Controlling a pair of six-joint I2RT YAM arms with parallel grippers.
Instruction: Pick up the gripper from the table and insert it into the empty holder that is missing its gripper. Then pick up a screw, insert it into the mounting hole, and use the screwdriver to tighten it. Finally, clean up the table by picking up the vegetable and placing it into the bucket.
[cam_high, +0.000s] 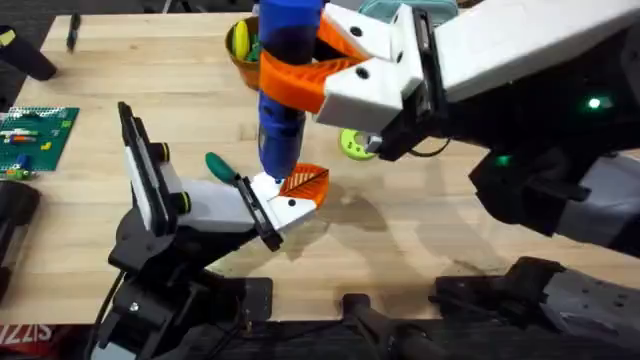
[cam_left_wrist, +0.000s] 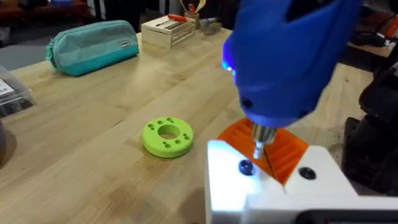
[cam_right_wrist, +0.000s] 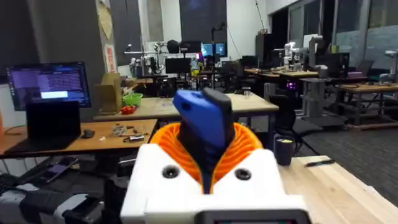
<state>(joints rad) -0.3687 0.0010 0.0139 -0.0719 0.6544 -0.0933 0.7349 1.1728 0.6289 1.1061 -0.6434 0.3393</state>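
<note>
The blue screwdriver (cam_high: 285, 90) stands upright, my right gripper (cam_high: 330, 75) shut on its body with white fingers and orange ribbed pads (cam_right_wrist: 249, 146). Its metal bit (cam_left_wrist: 258, 143) points down onto the small white-and-orange gripper (cam_high: 300, 190), which sits in the holder (cam_high: 215, 208), the white blocky end of my left arm with a black clamp plate. Two dark holes (cam_left_wrist: 245, 167) show in the white block (cam_left_wrist: 267, 193); whether a screw is under the bit I cannot tell. The dark green vegetable (cam_high: 225, 167) lies just left of the driver. The orange-brown bucket (cam_high: 240, 45) stands behind it.
A lime-green disc (cam_high: 355, 145) lies on the table to the right of the screwdriver. A teal pouch (cam_left_wrist: 93, 46) and a wooden box (cam_left_wrist: 171, 28) sit at the back. A green brick board (cam_high: 35, 135) is at the left edge.
</note>
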